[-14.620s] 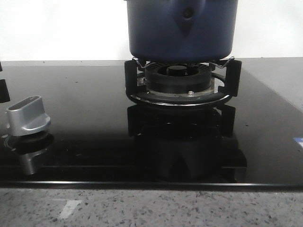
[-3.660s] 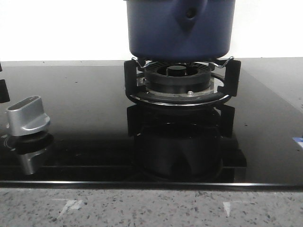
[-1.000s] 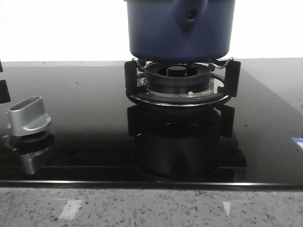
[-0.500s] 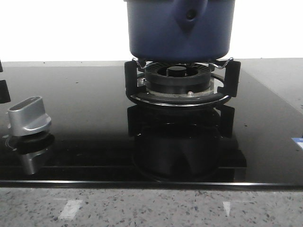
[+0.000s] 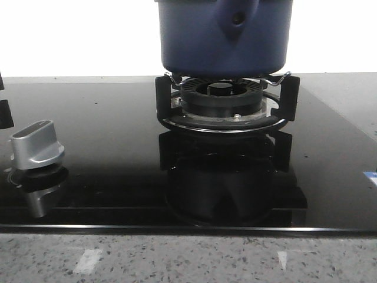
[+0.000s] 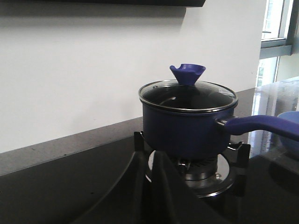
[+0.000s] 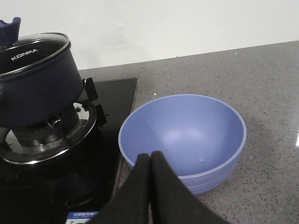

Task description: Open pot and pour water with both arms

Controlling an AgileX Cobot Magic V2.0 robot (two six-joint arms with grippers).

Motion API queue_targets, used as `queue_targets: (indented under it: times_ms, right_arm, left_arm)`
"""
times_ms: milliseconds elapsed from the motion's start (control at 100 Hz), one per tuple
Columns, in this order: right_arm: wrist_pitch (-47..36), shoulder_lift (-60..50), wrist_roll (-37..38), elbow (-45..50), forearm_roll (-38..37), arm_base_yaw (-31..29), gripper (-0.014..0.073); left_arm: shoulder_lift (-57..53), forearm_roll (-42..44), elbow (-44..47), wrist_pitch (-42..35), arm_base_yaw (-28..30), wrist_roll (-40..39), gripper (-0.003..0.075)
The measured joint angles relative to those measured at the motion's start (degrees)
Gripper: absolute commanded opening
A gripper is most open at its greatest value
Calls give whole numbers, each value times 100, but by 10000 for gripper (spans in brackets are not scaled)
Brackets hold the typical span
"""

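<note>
The dark-blue pot (image 5: 224, 41) stands on the gas burner grate (image 5: 227, 112), its teardrop bracket with a round hole facing the front camera. In the left wrist view the pot (image 6: 187, 126) has a glass lid (image 6: 188, 93) with a blue knob (image 6: 187, 73) and a long blue handle (image 6: 261, 125). In the right wrist view the pot (image 7: 35, 88) is beside a light-blue bowl (image 7: 184, 140). My left gripper (image 6: 150, 156) is shut and empty, short of the burner. My right gripper (image 7: 150, 157) is shut and empty, above the bowl's near rim.
A silver stove knob (image 5: 35, 144) stands on the black glass hob (image 5: 106, 135) at the left. A speckled stone counter edge (image 5: 188, 259) runs along the front. A white wall is behind the pot. The bowl sits on the grey counter (image 7: 261, 84) off the hob.
</note>
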Motion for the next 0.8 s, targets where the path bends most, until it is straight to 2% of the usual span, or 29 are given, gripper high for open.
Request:
queue_targets:
  times_ms: [60,130,180,300,350,510,630,800]
  right_arm:
    - [0,0,0,0,0,0,-74]
    - [0,0,0,0,0,0,-74]
    - [0,0,0,0,0,0,-74]
    - [0,0,0,0,0,0,-74]
    - [0,0,0,0,0,0,-74]
    - [0,0,0,0,0,0,-74]
    - [11,0,0,0,2,0,-74]
    - [11,0,0,0,13,0,-74]
  left_arm:
    - [-144,408,15,-57,84,-93,-20]
    - [-390,1179,88,-168,175,-668,-20]
    - [-598,2001,183,-299,207,-1477,-20]
    - [-1288,4275,547,-426,220,-4089,-20]
    - [-1598,5034,744,-436,220,-4949,-20]
    - [-2509,6941,1481,-425,260,-7146,-20]
    - [-2630,7703,1924,-425,324,-8043,-20]
    - [-2630,7941,2320,-670,336,-8312,-20]
